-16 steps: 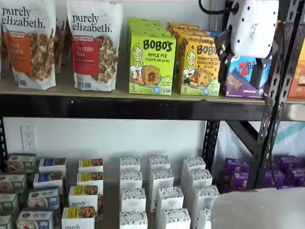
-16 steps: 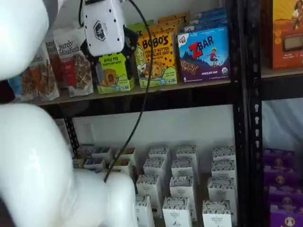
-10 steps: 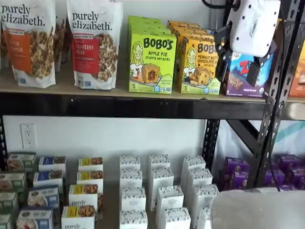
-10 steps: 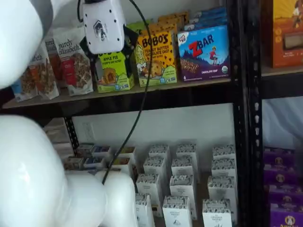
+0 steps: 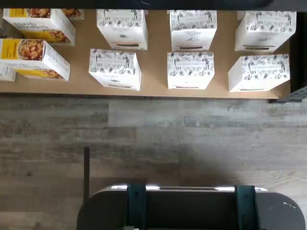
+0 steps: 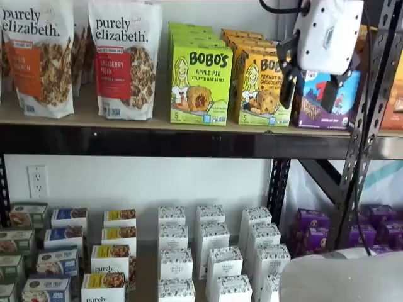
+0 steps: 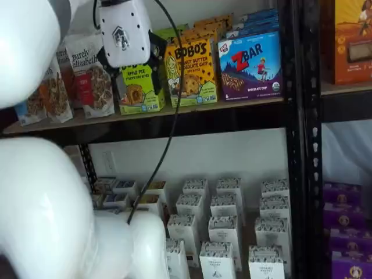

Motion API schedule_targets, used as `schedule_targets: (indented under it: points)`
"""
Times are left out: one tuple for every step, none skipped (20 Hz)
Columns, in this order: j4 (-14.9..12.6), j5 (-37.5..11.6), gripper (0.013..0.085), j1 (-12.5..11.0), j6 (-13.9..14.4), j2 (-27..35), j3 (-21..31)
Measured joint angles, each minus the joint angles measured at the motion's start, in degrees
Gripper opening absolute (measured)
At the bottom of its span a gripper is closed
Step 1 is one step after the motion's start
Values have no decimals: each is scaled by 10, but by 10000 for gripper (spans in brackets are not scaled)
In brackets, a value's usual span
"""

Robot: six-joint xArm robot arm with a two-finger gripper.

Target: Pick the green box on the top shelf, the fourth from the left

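Wrist view: white boxes (image 5: 191,70) on the lower board, fingers at the bottom edge; shelf views: gripper (image 6: 308,85), fingers spread wide to straddle a carton, hangs before the top shelf (image 6: 189,141) — the green box (image 6: 200,85) stands face-out beside them, apparently untouched — depth unclear in the other (image 7: 138,87).

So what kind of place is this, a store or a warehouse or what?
Most likely a mock grocery aisle or stockroom set up for robot picking. Steel shelving holds retail snacks in rows: Purely Elizabeth granola bags, Bobo's oat bite cartons, and small white boxes on the lower level, with a robot gripper in front.
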Motion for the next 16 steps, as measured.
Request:
schedule_targets:
  points:
    - [-1, -2, 850, 5, 5, 3, -1]
    - [-4, -4, 850, 12, 10, 6, -2]
    - [-10, -10, 850, 20, 16, 9, -3]
    - [-11, -13, 850, 24, 20, 12, -4]
    - [-9, -18, 850, 24, 21, 14, -4]
    - [-8, -25, 850, 26, 23, 16, -5]
    - [-4, -33, 850, 24, 23, 18, -4]
    - [-7, -37, 850, 29, 26, 23, -7]
    - [-3, -40, 850, 29, 27, 28, -10]
    - [2, -42, 850, 28, 27, 33, -13]
    - [3, -49, 850, 31, 30, 35, -13]
    - [2, -57, 850, 36, 34, 37, -13]
    - [-3, -65, 850, 45, 42, 40, -13]
    - [-13, -69, 850, 59, 52, 44, -15]
    - [-24, -70, 850, 71, 62, 50, -18]
    - [-32, -72, 850, 82, 72, 56, -21]
